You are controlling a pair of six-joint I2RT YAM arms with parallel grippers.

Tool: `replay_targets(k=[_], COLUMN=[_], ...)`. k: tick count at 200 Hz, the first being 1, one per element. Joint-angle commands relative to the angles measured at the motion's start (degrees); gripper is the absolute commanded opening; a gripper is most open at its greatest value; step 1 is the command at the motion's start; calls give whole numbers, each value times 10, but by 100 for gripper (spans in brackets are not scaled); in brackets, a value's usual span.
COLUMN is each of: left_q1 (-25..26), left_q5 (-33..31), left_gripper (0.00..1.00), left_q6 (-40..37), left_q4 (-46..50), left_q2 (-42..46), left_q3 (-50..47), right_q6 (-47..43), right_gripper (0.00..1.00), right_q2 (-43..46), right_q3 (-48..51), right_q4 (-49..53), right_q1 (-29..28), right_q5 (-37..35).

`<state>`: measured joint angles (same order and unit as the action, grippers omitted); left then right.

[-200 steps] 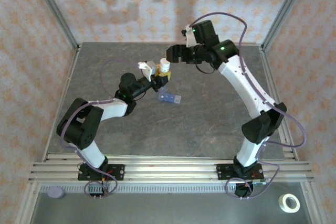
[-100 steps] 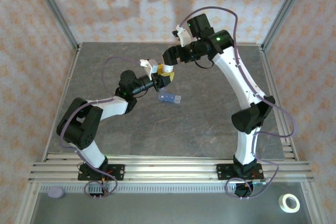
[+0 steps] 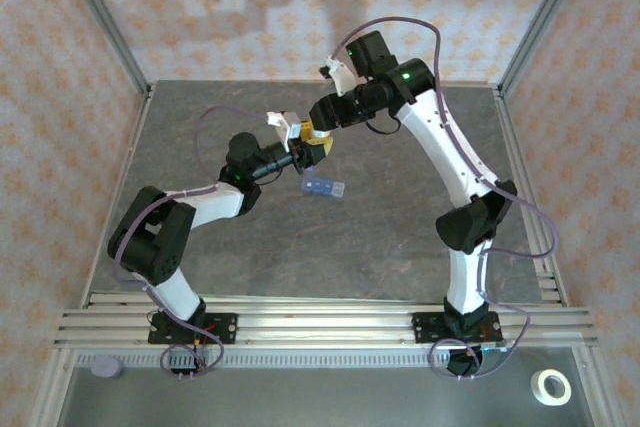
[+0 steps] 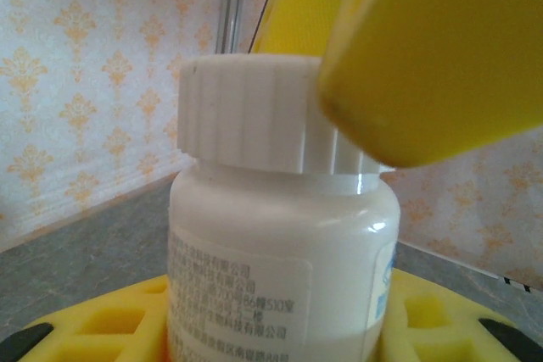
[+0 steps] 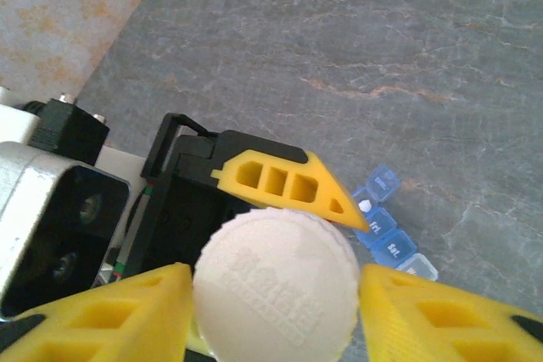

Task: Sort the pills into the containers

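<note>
The right gripper (image 3: 318, 131) reaches in from the far right, and its yellow fingers (image 5: 102, 315) sit against opposite sides of the ribbed white cap (image 5: 273, 286). They are closed in on it with no gap that can be made out in the right wrist view. In the left wrist view one of these yellow fingers presses against the right side of the cap from above. The cap tops a white pill bottle (image 4: 280, 269) with a printed label, which stands upright above the table. The left gripper (image 3: 308, 150) holds it there, partly closed, with its own yellow fingers (image 4: 102, 324) clamped on the lower body of the bottle from both sides. The two grippers meet over the middle of the far half of the grey, stone-patterned table (image 3: 400, 237), the left arm stretched forward low and the right arm arching high over. The translucent blue pill organiser (image 3: 323, 187) lies flat on the table just beside and nearer than the held bottle, touching neither gripper. In the right wrist view it is a strip of joined square compartments running diagonally, with a small round white object in one compartment near its far end. Whether that object is a pill is too small to tell. A roll of white tape (image 3: 549, 387) lies off the table at the near right corner.
</note>
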<state>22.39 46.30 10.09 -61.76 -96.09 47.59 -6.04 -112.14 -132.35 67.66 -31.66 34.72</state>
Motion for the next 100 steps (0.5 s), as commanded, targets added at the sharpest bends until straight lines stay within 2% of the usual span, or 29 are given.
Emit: replay_targets(k=[1, 29, 82, 100], left_q1=[1, 2, 2, 2], left_q5=[9, -7, -56, -68], left_gripper=[0, 0, 0, 0], left_q6=[4, -1, -44, -50], left_q4=[-23, -26, -6, -9], left_q2=[1, 2, 15, 16], left_q3=[15, 13, 1, -4], right_q6=[8, 63, 295, 342], right_gripper=[48, 45, 44, 44], right_q2=[-3, 7, 49, 60], right_q3=[-12, 33, 190, 225], right_q4=[7, -28, -190, -246], right_q1=[-4, -15, -79, -89], right_q5=[-4, -31, -186, -200])
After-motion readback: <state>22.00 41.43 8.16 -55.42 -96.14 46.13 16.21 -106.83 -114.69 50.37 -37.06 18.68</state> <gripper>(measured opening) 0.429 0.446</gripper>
